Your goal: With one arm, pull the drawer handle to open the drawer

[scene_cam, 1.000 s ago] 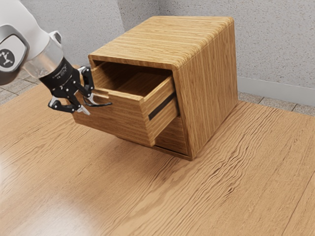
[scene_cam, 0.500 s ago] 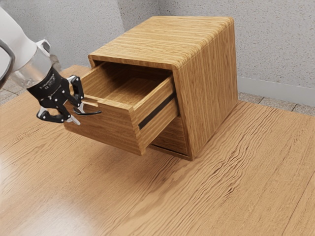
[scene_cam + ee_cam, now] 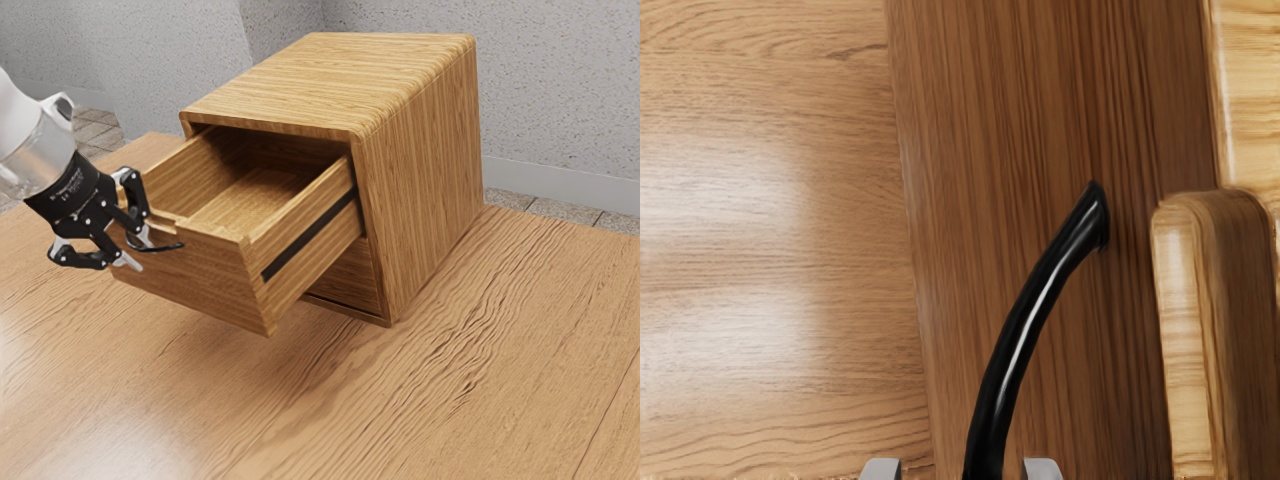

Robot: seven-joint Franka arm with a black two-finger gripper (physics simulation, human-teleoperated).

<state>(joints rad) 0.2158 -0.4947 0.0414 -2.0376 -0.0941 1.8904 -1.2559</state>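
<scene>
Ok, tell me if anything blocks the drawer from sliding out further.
Nothing visible does. The gripper is at the handle, and ahead of the drawer, on the arm's side, the exterior view shows bare wooden table.

The cabinet [image 3: 400,120] stands on the surface [image 3: 420,400], with the wall [image 3: 560,80] behind it. Its drawer [image 3: 215,270] juts from the upper opening toward the exterior view's left. The handle [image 3: 1028,320] on the drawer's front lies between the fingers [image 3: 880,468] of the gripper [image 3: 140,240], at the exterior view's left.
</scene>
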